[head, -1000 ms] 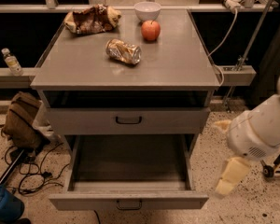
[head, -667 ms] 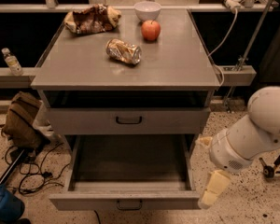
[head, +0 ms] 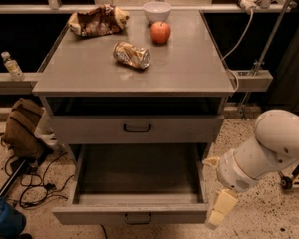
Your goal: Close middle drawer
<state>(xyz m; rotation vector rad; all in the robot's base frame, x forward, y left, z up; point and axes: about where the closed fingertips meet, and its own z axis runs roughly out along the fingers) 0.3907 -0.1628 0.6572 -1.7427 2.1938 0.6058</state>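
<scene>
Standing pulled far out of the grey cabinet (head: 89, 73), the middle drawer (head: 137, 176) is presenting a wide, shallow grey metal body. It is showing a low flat front panel, a small black loop handle (head: 138, 218) centred on that panel, and a deep grey tray behind it. It is sitting at the bottom of the frame, directly below the taller-fronted drawer (head: 84, 129), which appears pushed in.

The gripper (head: 218, 211) is hanging just beside the drawer's front right corner, outside the tray, pointing down toward the speckled floor (head: 269, 218). Whether it is touching that corner cannot be told, but it is parted. The white arm (head: 269, 146) is reaching in from the right edge of the frame, alongside the drawer's right wall.

Floor is showing past both ends of the front panel. To the left, black cables (head: 32, 183), a brown bag (head: 21, 128) and a blue object (head: 2, 219) are lying on the floor, near the drawer's left wall but apart from it. On the cabinet top an apple (head: 160, 32), a white bowl (head: 157, 10), a crushed can (head: 132, 55) and a crumpled packet (head: 97, 20) are resting, well above the drawer.
</scene>
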